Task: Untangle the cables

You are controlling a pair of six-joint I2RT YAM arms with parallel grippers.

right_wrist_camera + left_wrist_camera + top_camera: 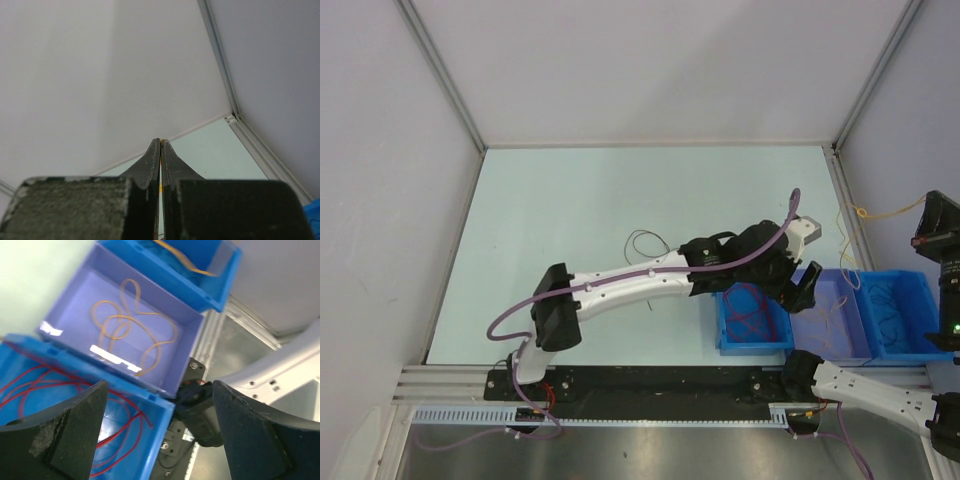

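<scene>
The cables are thin loose wires. A black one (645,241) lies on the table. A red one (60,390) lies in the near blue bin (752,343), an orange one (131,329) in the purple bin (840,345). My left gripper (802,287) hovers over the edge between these two bins, open and empty; the left wrist view (160,435) shows its jaws wide apart. My right gripper (926,210) is raised at the far right, shut on a yellow cable (875,213) that hangs toward the bins. A yellow sliver shows between its fingers in the right wrist view (160,142).
A second blue bin (910,345) at the right holds blue wires, with the yellow cable (185,262) trailing into it. The three bins stand in a row at the table's near right edge. Enclosure walls and metal frame rails surround the table.
</scene>
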